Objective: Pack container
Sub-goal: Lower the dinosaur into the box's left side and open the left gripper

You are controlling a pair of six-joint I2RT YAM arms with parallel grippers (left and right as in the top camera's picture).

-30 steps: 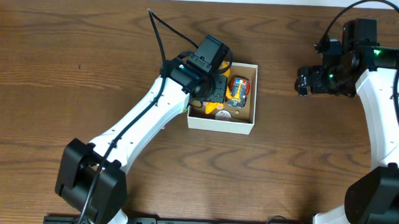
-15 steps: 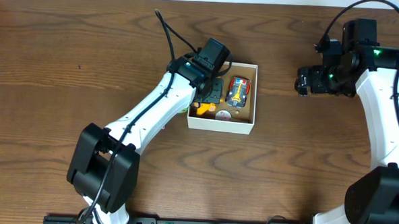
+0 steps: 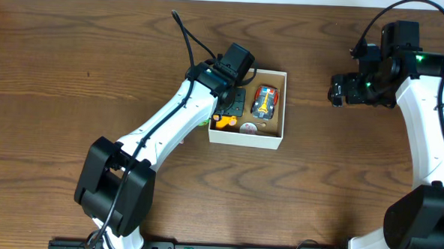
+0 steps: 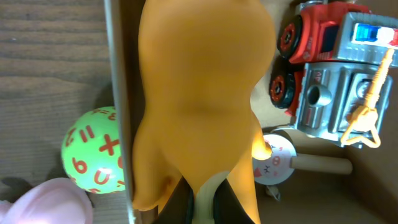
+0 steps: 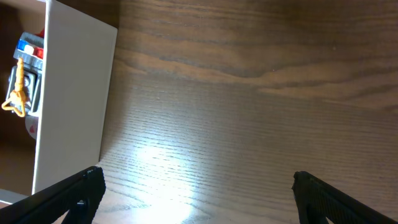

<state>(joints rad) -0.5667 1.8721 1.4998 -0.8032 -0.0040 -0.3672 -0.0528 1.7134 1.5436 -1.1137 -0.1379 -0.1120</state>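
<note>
The container (image 3: 274, 140) is a square white-walled box with a brown inside, at the table's middle. In it lie a red and silver toy truck (image 3: 266, 100) and a round white face disc on a stick (image 3: 249, 127). My left gripper (image 3: 230, 104) hangs over the container's left side, shut on an orange toy (image 3: 220, 122). In the left wrist view the orange toy (image 4: 199, 93) fills the middle, pinched at its pale lower end by the fingers (image 4: 202, 208), next to the container's left wall (image 4: 119, 93). My right gripper (image 3: 336, 92) is open and empty over bare table to the right of the container.
A green ball with red numbers (image 4: 93, 149) and a pink soft thing (image 4: 50, 199) lie on the table just outside the container's left wall. The right wrist view shows the container's white wall (image 5: 74, 99) to the left of the open fingers (image 5: 199, 193).
My left arm has swung its elbow toward the container and the orange toy has shifted a little to the left inside it. The right arm has not moved.
</note>
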